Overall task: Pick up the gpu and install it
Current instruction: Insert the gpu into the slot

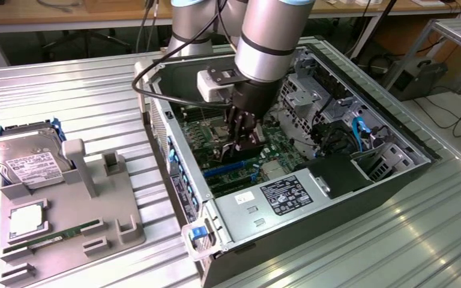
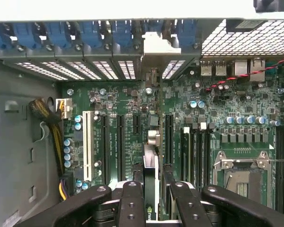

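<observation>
Labels: white sticker on the hard drive (image 1: 24,162) lying on the grey fixture tray (image 1: 70,222), and a black-and-white sticker on the PSU (image 1: 283,195), text on both too small to read. Arm comes straight down into the open PC case (image 1: 295,240), wrist vertical. Gripper (image 1: 244,146) fingers (image 2: 131,203) clamp the gpu (image 2: 150,189) edge-on, card upright just over the motherboard (image 2: 236,118) slots, its bracket end facing the blue rear clips (image 2: 92,33).
</observation>
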{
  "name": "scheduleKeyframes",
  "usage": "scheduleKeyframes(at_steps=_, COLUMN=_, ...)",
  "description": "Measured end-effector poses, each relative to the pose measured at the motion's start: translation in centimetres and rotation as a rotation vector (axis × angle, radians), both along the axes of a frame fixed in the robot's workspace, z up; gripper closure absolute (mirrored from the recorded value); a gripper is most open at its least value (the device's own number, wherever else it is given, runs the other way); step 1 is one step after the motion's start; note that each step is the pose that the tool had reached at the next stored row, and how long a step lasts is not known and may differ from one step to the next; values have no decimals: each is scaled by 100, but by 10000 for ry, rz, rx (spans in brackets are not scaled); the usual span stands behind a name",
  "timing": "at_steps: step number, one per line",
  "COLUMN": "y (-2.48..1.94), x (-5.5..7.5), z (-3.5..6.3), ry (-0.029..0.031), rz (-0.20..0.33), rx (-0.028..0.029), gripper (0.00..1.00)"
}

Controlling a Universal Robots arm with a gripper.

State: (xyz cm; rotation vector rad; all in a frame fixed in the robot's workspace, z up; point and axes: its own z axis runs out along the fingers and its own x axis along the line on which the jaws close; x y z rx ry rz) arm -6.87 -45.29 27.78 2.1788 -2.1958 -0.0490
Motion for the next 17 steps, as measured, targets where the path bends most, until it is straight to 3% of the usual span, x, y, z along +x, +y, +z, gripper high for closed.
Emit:
scheduleKeyframes(at_steps=8, y=0, x=-17, z=-61, ry=-1, rz=11, rx=1, gripper=74)
scheduleKeyframes(at_steps=13, y=0, x=-28, z=-132, ry=-7, rz=73, rx=53, gripper=74)
scheduleKeyframes(at_steps=17, y=2, x=-42, z=-174, ry=-21, rz=208, rx=60, gripper=74)
